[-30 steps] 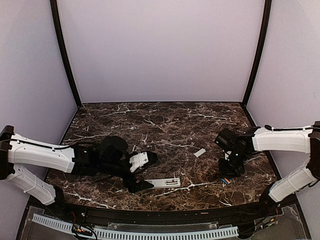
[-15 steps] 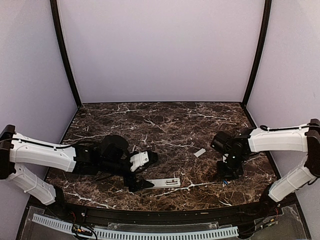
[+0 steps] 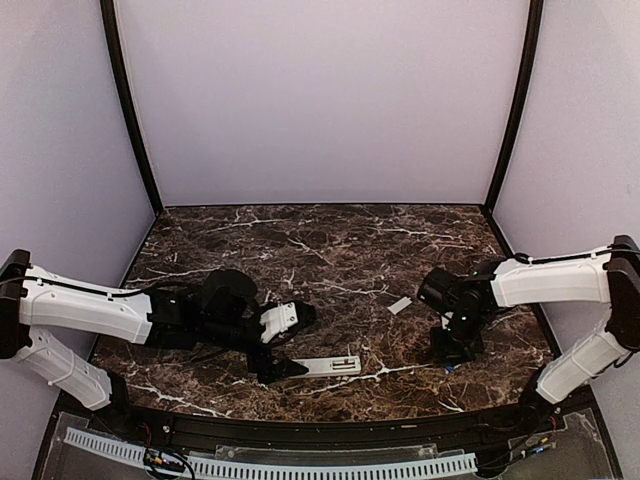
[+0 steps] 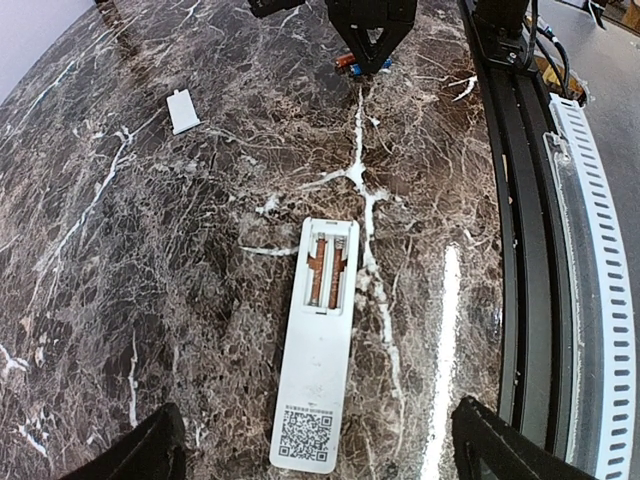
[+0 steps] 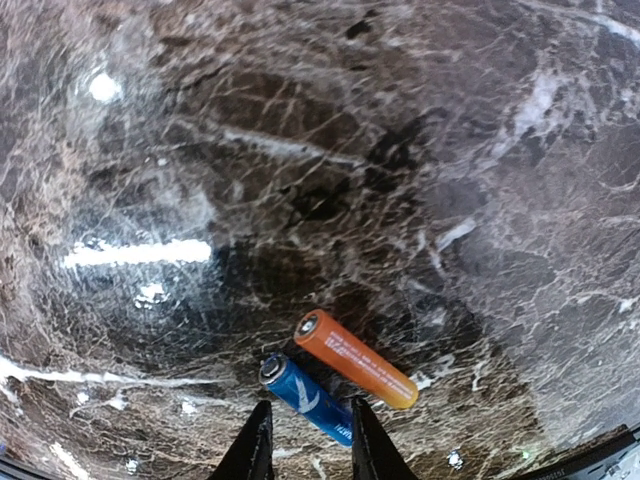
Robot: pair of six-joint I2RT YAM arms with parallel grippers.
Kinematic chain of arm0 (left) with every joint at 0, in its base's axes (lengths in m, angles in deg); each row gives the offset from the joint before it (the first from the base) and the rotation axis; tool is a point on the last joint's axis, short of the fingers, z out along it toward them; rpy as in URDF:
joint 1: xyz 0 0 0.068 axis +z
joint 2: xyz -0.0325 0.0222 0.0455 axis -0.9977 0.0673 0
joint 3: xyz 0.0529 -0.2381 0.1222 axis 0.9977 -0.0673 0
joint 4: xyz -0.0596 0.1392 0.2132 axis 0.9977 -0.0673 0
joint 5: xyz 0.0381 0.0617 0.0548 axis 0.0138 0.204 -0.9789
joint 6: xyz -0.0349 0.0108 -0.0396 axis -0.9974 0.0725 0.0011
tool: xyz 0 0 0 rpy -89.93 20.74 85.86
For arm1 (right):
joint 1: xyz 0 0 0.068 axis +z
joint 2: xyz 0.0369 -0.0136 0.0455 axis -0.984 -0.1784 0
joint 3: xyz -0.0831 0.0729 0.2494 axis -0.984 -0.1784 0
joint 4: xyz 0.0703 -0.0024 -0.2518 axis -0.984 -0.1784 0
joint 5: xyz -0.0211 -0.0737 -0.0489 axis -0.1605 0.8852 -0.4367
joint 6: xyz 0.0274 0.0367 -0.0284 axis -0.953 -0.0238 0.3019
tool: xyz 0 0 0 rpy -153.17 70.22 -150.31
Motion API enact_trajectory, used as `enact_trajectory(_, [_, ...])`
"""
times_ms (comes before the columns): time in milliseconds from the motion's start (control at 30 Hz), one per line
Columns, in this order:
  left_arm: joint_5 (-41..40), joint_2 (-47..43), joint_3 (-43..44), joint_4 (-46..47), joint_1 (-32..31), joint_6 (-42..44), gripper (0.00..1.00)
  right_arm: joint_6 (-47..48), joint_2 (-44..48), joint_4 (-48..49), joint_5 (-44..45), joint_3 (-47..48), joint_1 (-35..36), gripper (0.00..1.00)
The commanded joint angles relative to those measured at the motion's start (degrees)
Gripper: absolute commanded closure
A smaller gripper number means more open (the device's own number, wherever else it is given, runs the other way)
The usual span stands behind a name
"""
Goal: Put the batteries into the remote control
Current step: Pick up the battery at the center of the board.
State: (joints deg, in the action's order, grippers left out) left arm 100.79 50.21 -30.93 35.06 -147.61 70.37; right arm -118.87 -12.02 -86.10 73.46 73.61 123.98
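Observation:
The remote control [image 4: 318,385] lies back up on the marble, code sticker toward me, its battery bay [image 4: 326,272] uncovered and holding no cells. My left gripper [image 4: 320,455] stands open, one finger on each side of the remote's near end, not touching it. At the right, the blue battery [image 5: 308,397] and the orange battery [image 5: 355,359] lie side by side on the table. My right gripper [image 5: 308,442] points down at them with its jaws narrowed. The blue battery's end sits between the fingertips [image 5: 255,445], with a gap on the left side. In the top view the right gripper [image 3: 452,352] covers most of both.
The small pale-grey cover [image 3: 400,305] lies flat between the two arms, beyond the remote [image 3: 330,366]. A black rail [image 4: 520,250] and a white slotted strip [image 4: 600,260] run along the table's near edge. Purple walls close in the back and sides.
My right arm has shifted slightly left and lowered over the batteries, and its jaws have narrowed. The left arm and the remote have not moved.

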Motion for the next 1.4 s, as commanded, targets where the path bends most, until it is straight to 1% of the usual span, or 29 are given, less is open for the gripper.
enact_trajectory(0, [-0.2,0.0,1.57,-1.33,0.47,0.63,0.09,1.11,-0.18,0.42,-1.31,-0.57,0.96,0.76])
enact_trajectory(433, [-0.57,-0.74,1.63,-1.97,0.54,0.52,0.09,2.9,-6.66,-0.87,-2.85,2.9,5.04,0.81])
enact_trajectory(533, [-0.3,-0.91,1.63,-1.93,0.56,0.48,0.08,3.2,-7.37,-0.57,-2.81,3.5,5.79,0.86])
enact_trajectory(700, [0.19,-2.7,0.96,-1.01,0.73,1.15,0.09,6.33,-7.18,2.04,-6.48,4.29,6.66,0.95])
enact_trajectory(867, [1.01,-5.71,-1.34,0.99,0.74,3.69,0.09,9.9,-7.21,4.13,-8.54,5.58,6.82,0.99])
enact_trajectory(1133, [2.75,-8.0,-1.04,-1.65,0.74,9.89,0.09,17.6,-6.55,7.37,-13.55,8.28,6.82,1.0])
enact_trajectory(1367, [3.75,-8.97,-2.18,1.63,0.74,12.29,0.1,24.86,-2.66,11.22,-18.75,10.35,6.9,1.0])
